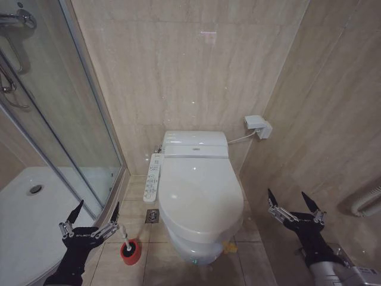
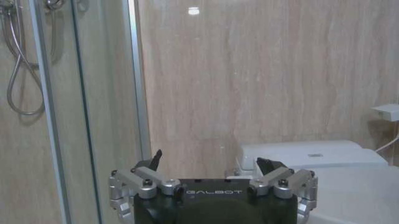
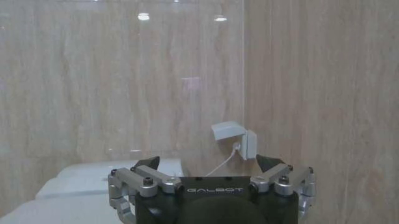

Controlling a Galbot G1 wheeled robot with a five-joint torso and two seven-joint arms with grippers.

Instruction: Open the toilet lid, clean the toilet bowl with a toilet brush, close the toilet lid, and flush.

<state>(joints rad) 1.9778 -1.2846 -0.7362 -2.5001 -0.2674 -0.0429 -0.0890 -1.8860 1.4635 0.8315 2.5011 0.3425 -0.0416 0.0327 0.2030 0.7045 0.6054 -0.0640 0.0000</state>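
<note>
Beige marble-look tiles cover the walls and floor of a narrow bathroom, with a glass shower enclosure [image 1: 59, 119] at 9 o'clock and a white wall socket [image 1: 258, 126] at 1 o'clock, its cable running to the toilet.

At the centre of the head view stands the toilet bowl [image 1: 199, 247], its white button panel [image 1: 153, 177] along the side facing the shower. The toilet lid [image 1: 199, 193] lies flat and closed over it, glossy white, with a small yellow strap [image 1: 229, 245] showing near its front edge at about 5 o'clock. Behind the lid sits the white tank unit [image 1: 195, 144] against the back wall.

On the floor at 7 o'clock from the toilet, just beside its base, the toilet brush [image 1: 125, 239] stands upright in its red cup holder [image 1: 130, 251]. A small square floor drain [image 1: 152, 216] lies between holder and panel.

The left hand [image 1: 95, 215] hovers at 8 o'clock, near the brush, fingers spread apart and gripping nothing. The right hand [image 1: 295, 205] hovers at 4 o'clock, beside the side wall and apart from the toilet, fingers likewise spread wide and empty.
</note>
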